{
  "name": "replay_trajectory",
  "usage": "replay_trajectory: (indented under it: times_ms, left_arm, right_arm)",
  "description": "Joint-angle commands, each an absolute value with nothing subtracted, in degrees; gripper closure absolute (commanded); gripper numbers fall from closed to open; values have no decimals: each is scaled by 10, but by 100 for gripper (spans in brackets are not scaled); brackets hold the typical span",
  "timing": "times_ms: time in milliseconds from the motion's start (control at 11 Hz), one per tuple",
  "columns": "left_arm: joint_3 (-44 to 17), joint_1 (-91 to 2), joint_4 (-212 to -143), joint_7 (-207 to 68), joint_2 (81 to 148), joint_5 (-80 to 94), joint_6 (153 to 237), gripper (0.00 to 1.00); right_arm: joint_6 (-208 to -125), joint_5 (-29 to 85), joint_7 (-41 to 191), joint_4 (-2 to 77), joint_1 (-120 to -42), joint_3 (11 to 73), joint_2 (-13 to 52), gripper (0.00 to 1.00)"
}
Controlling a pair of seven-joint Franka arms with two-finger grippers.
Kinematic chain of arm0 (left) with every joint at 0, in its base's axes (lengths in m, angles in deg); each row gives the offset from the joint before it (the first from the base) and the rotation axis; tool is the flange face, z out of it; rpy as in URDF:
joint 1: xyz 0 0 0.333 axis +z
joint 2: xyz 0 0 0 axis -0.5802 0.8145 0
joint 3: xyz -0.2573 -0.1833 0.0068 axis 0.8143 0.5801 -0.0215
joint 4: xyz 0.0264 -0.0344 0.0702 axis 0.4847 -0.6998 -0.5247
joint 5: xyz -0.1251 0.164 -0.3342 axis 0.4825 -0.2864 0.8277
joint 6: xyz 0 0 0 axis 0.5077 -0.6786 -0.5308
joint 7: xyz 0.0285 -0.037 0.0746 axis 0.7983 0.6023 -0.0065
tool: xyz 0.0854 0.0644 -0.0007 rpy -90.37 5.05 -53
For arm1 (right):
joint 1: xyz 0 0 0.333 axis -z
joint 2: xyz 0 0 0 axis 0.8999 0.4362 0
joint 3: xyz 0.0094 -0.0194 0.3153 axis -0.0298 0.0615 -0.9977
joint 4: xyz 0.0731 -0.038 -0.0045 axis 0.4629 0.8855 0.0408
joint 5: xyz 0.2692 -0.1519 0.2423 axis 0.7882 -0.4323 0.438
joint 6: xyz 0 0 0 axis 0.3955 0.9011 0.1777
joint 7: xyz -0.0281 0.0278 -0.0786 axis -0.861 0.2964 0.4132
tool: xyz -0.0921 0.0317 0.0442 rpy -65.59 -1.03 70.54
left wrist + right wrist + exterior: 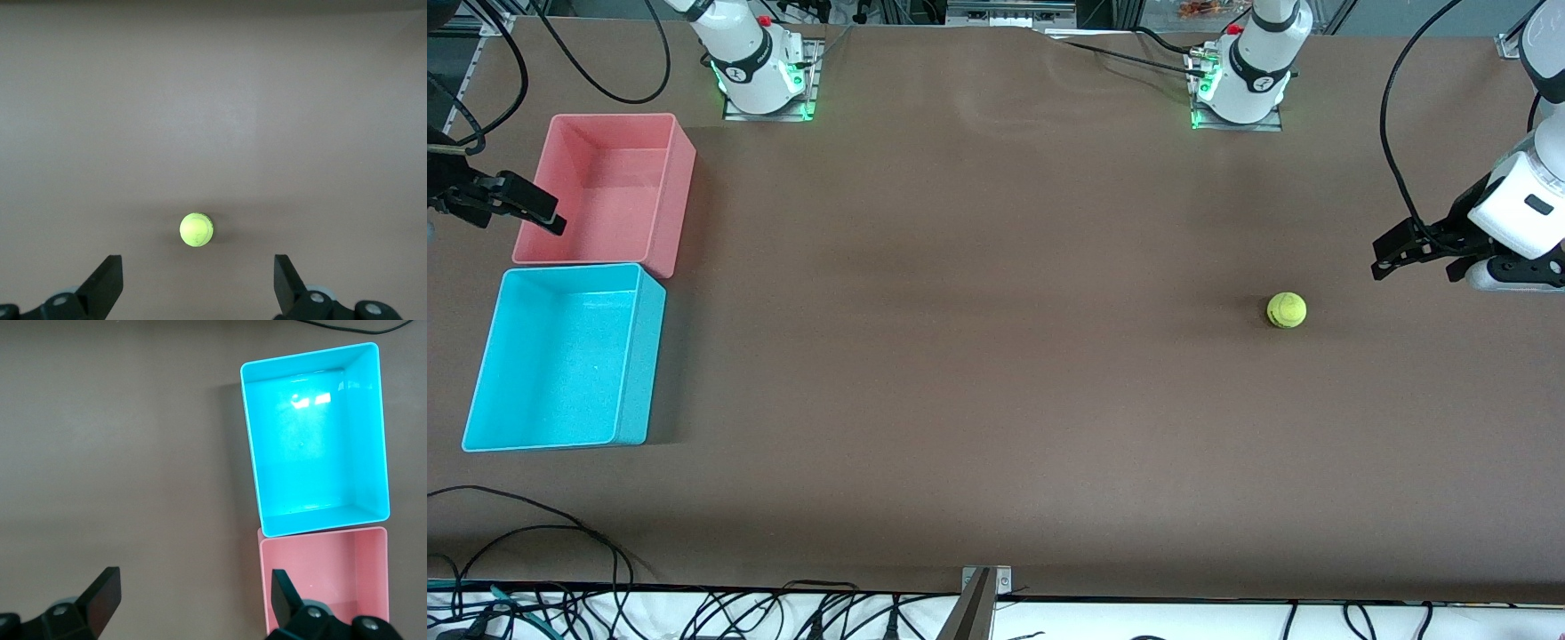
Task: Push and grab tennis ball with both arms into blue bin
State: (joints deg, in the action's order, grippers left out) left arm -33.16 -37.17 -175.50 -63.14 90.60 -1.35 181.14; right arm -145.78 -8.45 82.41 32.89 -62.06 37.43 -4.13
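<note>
**Ball alone on open tabletop, both grippers released**

Right gripper (pixel 525 209) hangs at the right arm's end of the tabletop, over the edge of the pink bin (pixel 609 188), fingers spread wide, holding nothing. Blue bin (pixel 560 360) sits just beside the pink bin, nearer the front camera, walls touching or almost; both hug the tabletop edge at the right arm's end. Both bins look empty in the right wrist view: blue bin (pixel 313 440), pink bin (pixel 323 577), right gripper (pixel 193 600) over bare brown tabletop (pixel 120 453) beside them.

Wide bare tabletop (pixel 978 338) runs between bins and ball, nothing in the way.

Ball (pixel 1287 310) rests on the tabletop toward the left arm's end, well apart from the bins and from every edge. Left gripper (pixel 1405 249) hangs near that end's edge, fingers released, empty. Left wrist view: ball (pixel 197 229) lies ahead of the left gripper (pixel 197 283), roughly centred between the fingertips (pixel 107 277), not touching them.
</note>
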Motion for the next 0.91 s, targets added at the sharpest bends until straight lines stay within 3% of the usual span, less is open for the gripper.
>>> replay_trajectory:
  times_ms: [0,818]
  left_arm:
    - [-333,-369,-1748,-625,904,-11,1800,0]
    - [-333,-323,-1718,-647,923,2,1786,0]
  right_arm:
    - [-1446,-92,829,315,-620,374,-36,0]
    - [-1445,-92,831,315,-620,374,-36,0]
